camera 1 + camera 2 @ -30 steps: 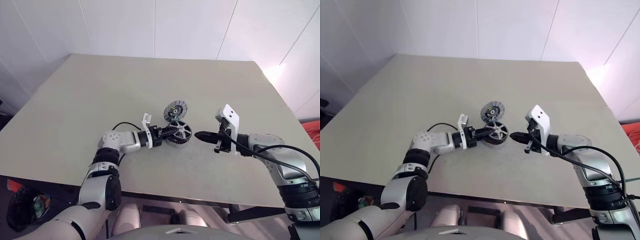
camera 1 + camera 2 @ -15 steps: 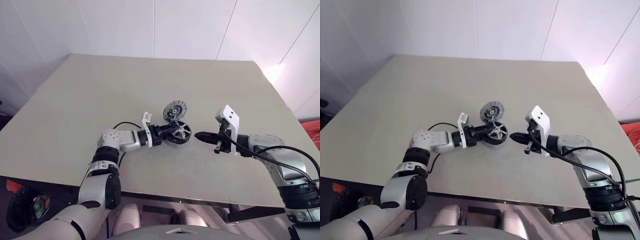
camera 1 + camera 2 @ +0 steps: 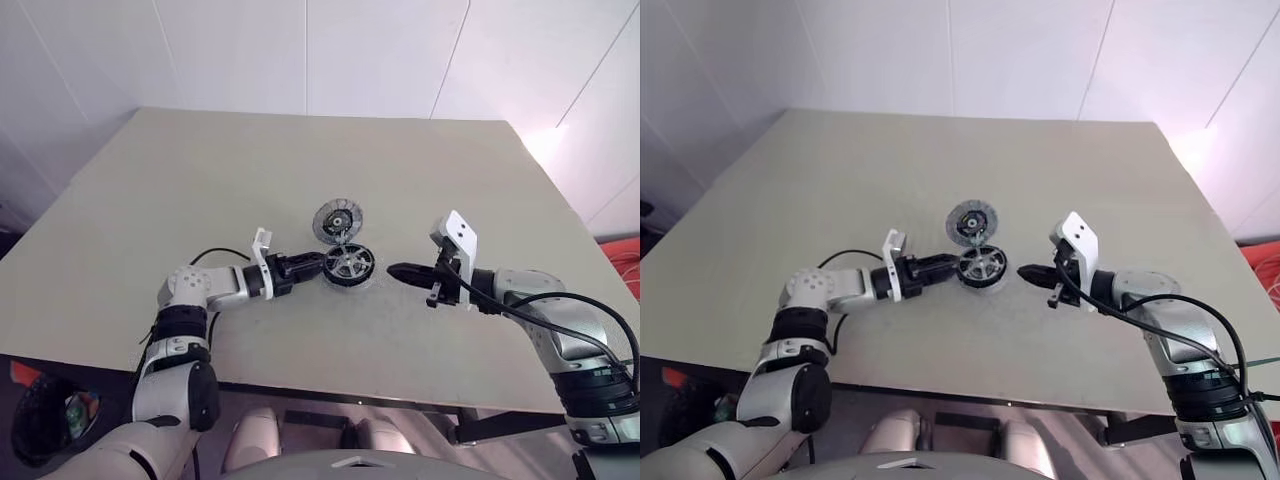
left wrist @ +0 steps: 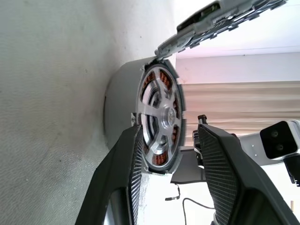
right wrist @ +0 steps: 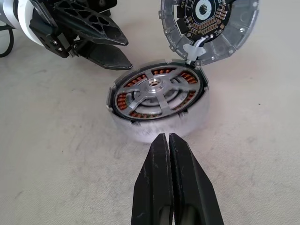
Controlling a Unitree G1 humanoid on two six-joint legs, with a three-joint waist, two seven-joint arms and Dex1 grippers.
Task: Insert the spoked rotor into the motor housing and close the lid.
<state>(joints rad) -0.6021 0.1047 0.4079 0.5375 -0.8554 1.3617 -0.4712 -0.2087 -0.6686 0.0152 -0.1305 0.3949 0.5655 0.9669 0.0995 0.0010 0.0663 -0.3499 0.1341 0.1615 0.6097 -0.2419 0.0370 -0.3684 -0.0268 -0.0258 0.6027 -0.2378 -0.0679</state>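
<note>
- Rotor (image 5: 157, 93) sat inside the housing (image 5: 159, 119), flat, spokes up, copper windings showing around it; looked fully seated.
- Housing rested on the table (image 3: 200, 180), roughly mid-table.
- Lid (image 5: 208, 23) stood open at the housing's far edge, joined there by a small hinge tab, inner face with circuit ring toward the camera; not yet closed.
- Left gripper (image 3: 313, 264) just beside the housing on its left side, jaws partly open, holding nothing; in its wrist view the fingers (image 4: 136, 154) framed the housing rim, touching or not unclear.
- Right gripper (image 5: 168, 140) near the housing on its opposite side, apart from it, jaws pressed together, empty.
- Handling guess: lid rigid and light, thin hinge probably the weak spot. Best pushed at the ribbed rim opposite the hinge, folded down gently; housing may slide on the smooth table, so brace its side wall.
</note>
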